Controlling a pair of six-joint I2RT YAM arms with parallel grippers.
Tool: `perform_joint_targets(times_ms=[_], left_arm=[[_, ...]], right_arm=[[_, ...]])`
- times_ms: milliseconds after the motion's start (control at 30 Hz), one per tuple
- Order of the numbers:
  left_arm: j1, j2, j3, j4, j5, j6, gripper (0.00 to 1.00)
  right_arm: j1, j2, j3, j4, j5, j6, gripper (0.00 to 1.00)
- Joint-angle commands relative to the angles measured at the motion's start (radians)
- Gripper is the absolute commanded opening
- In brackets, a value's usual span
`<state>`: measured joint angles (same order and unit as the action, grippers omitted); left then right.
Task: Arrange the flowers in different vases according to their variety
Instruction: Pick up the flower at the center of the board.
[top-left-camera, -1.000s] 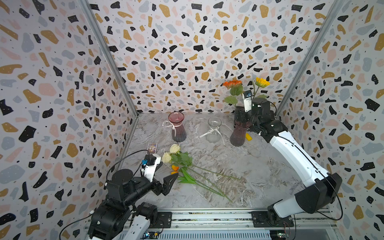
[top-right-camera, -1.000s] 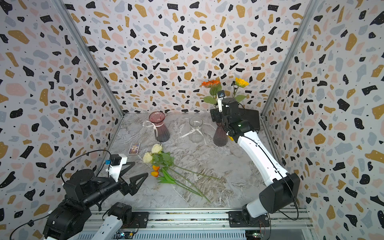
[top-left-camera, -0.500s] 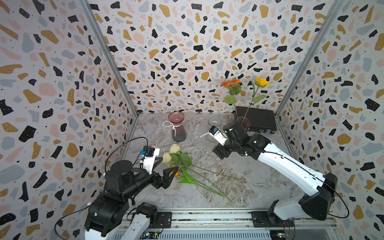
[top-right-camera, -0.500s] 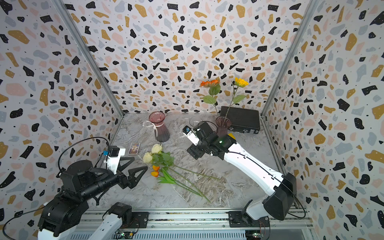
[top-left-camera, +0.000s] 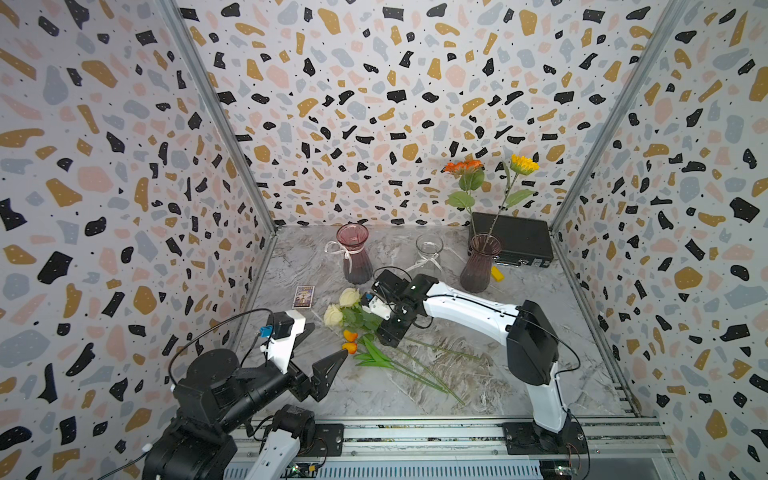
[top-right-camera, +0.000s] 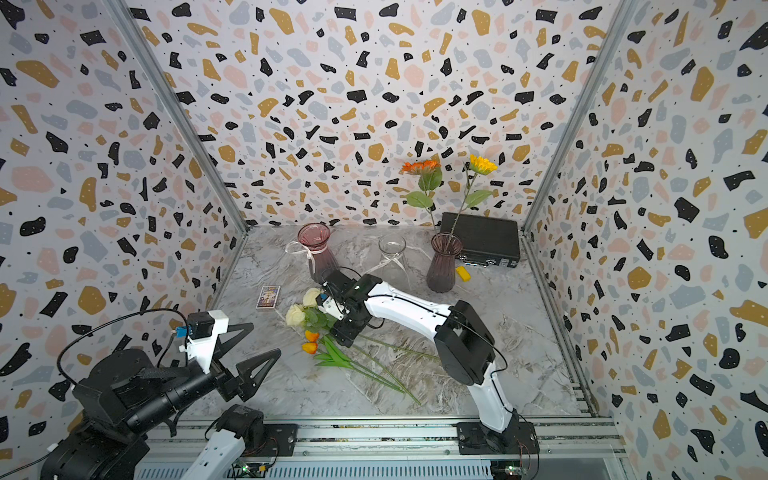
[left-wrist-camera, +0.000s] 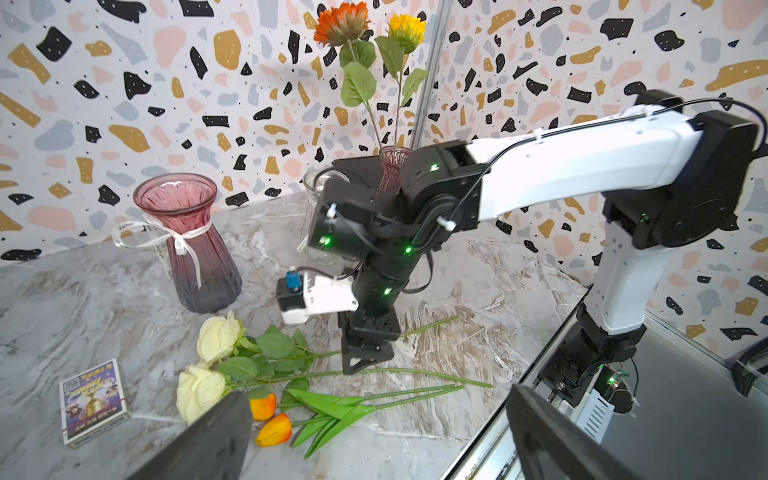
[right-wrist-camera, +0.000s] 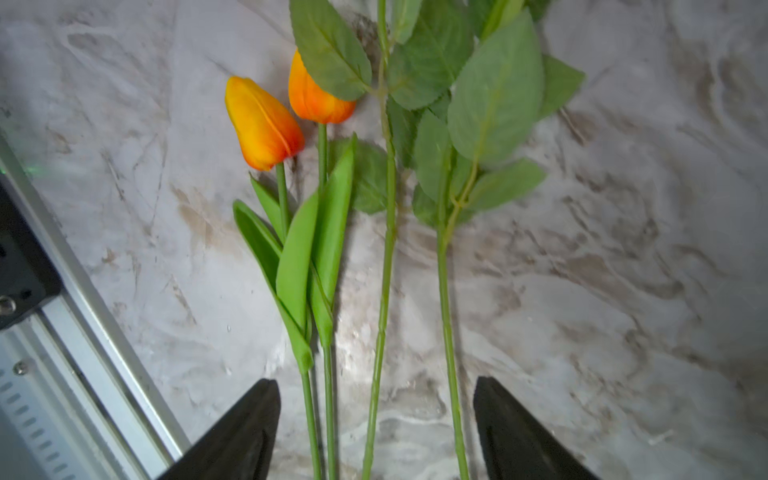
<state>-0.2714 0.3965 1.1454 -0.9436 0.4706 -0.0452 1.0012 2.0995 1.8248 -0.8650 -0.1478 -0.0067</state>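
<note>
Two cream roses (top-left-camera: 349, 297) and two orange tulips (top-left-camera: 350, 336) lie on the marble table, their stems pointing toward the front right. The orange daisy (top-left-camera: 462, 166) and the yellow daisy (top-left-camera: 523, 164) stand in the purple-brown vase (top-left-camera: 478, 266). The pink vase (top-left-camera: 355, 257) and the clear vase (top-left-camera: 428, 253) hold nothing. My right gripper (right-wrist-camera: 374, 384) is open, low over the lying stems, with rose and tulip stems between its fingers (right-wrist-camera: 249, 415); from above it (top-left-camera: 390, 332) sits just behind the leaves. My left gripper (top-left-camera: 330, 337) hovers open at the front left, near the tulips.
A black flat case (top-left-camera: 519, 241) lies in the back right corner behind the purple-brown vase, with a small yellow piece (top-left-camera: 496, 274) beside it. A card box (top-left-camera: 304, 296) lies left of the roses. The metal rail (top-left-camera: 415, 432) runs along the front edge.
My right arm has swung from the purple-brown vase at the back down to the stems lying mid-table, its jaws narrowing a little. The left gripper has risen a little.
</note>
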Motion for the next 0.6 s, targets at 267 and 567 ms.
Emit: perform_joint_targets(times_ms=[267, 567], left_arm=[[-0.004, 0.004, -0.016, 0.034, 0.017, 0.028, 0.99], [-0.004, 0.017, -0.024, 0.034, 0.018, 0.047, 0.99]], right_arm=[[-0.002, 0.261, 0.355, -0.151, 0.233, -0.073, 0.64], [-0.006, 0.41, 0.491, -0.187, 0.25, -0.119, 0.55]])
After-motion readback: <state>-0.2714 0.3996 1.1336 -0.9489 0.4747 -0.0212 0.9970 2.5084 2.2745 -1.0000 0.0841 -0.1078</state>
